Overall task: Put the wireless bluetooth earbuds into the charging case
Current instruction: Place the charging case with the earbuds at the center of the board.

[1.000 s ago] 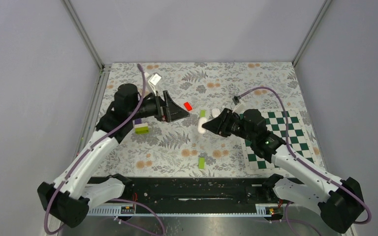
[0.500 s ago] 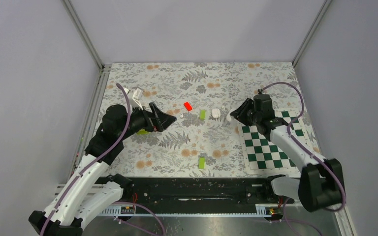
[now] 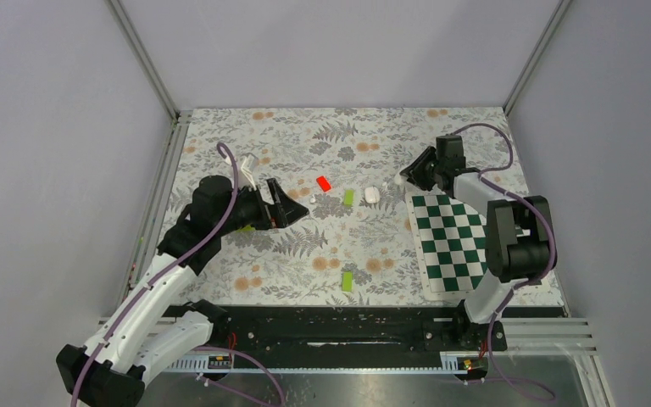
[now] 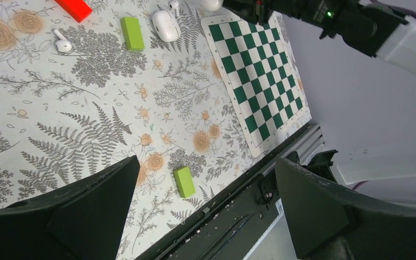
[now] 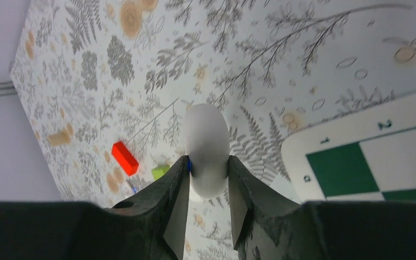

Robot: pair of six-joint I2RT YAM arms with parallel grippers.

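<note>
My right gripper (image 5: pixel 208 162) is shut on the charging case (image 5: pixel 207 142), a white glossy pebble held off the mat. In the top view that gripper (image 3: pixel 405 178) hovers at the far corner of the chessboard sheet. One earbud (image 4: pixel 62 44) lies on the floral mat near the red block (image 4: pixel 73 6), and another earbud (image 4: pixel 173 4) lies further right. A second white rounded case-like piece (image 3: pixel 372 195) rests on the mat beside a green block (image 3: pixel 349 197). My left gripper (image 3: pixel 292 207) is wide open with nothing between its fingers (image 4: pixel 114 189), left of all these.
A green-and-white chessboard sheet (image 3: pixel 453 242) covers the right side of the mat. A second green block (image 3: pixel 347 280) lies near the front rail (image 3: pixel 331 326). Another green block (image 3: pixel 239 226) is mostly hidden under my left arm. Grey walls close in the table.
My right gripper has carried the case from the middle of the mat to the far right, above the chessboard's corner. My left gripper drew back to the left and stayed open.
</note>
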